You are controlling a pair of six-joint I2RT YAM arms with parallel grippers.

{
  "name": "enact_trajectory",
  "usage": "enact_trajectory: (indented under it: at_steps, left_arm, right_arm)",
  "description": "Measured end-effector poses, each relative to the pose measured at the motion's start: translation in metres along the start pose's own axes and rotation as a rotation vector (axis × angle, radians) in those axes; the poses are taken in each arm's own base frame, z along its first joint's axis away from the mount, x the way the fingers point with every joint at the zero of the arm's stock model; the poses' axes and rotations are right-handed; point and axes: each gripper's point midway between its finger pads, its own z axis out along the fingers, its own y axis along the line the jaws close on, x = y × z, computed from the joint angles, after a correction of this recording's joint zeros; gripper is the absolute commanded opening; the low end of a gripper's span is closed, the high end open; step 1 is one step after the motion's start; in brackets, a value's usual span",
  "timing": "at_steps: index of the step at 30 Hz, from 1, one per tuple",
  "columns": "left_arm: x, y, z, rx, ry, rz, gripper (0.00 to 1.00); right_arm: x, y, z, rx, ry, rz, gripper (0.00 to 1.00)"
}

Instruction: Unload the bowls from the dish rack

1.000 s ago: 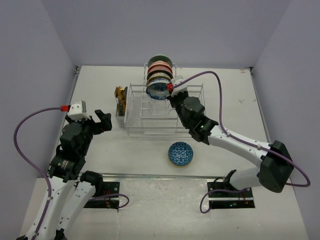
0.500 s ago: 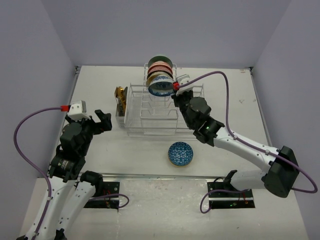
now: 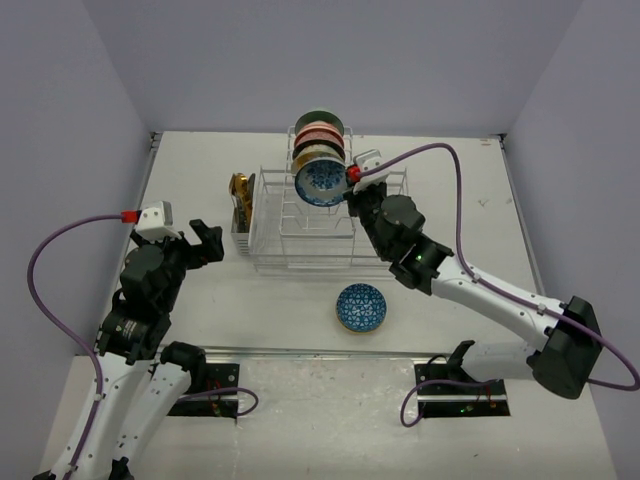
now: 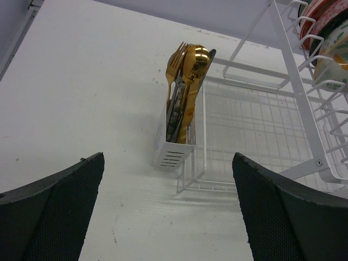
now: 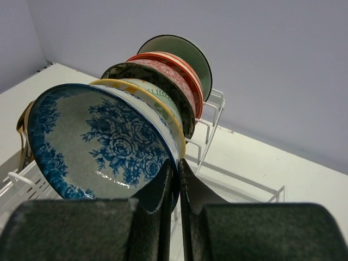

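The white wire dish rack (image 3: 300,225) stands mid-table; it also shows in the left wrist view (image 4: 255,125). Several bowls stand on edge in its far slots (image 3: 320,135). My right gripper (image 3: 347,180) is shut on the rim of the front bowl, white with blue flowers (image 3: 322,182), lifted slightly and tilted. In the right wrist view my fingers (image 5: 165,187) pinch its rim, the blue flower bowl (image 5: 98,141) in front of the other bowls (image 5: 163,76). A blue patterned bowl (image 3: 361,307) sits on the table near the rack. My left gripper (image 3: 207,243) is open and empty, left of the rack.
A small white utensil holder with gold cutlery (image 3: 241,205) hangs on the rack's left end, also in the left wrist view (image 4: 182,103). Grey walls enclose the table on three sides.
My right gripper has raised and tilted the blue flower bowl, moving it slightly away from the stack. The left arm has not moved.
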Motion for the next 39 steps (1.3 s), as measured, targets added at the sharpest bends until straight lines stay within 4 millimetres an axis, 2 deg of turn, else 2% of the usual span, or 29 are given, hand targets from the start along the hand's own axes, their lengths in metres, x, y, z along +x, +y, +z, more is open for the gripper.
enact_trajectory:
  at_steps: [5, 13, 22, 28, 36, 39]
  left_arm:
    - [0.000, 0.000, 0.000, 0.000, 0.000, 0.000, 1.00]
    - [0.000, 0.000, 0.000, 0.000, 0.000, 0.000, 1.00]
    - [0.000, 0.000, 0.000, 0.000, -0.001, 0.000, 1.00]
    - [-0.001, 0.000, -0.001, 0.002, -0.007, -0.002, 1.00]
    - [-0.002, 0.000, -0.002, 0.002, -0.007, -0.002, 1.00]
    - [-0.002, 0.000, -0.002, 0.002, -0.007, -0.002, 1.00]
  right_arm:
    - [-0.003, -0.003, -0.006, -0.006, 0.005, 0.024, 0.00]
    - [-0.032, -0.015, -0.023, -0.031, -0.027, 0.121, 0.00]
    - [-0.050, -0.026, -0.035, -0.046, 0.003, 0.218, 0.00]
    - [-0.039, -0.030, -0.042, -0.039, 0.050, 0.242, 0.00]
    - [-0.035, -0.044, -0.065, -0.023, 0.090, 0.323, 0.00]
    - [-0.026, -0.046, -0.072, -0.019, 0.133, 0.356, 0.00]
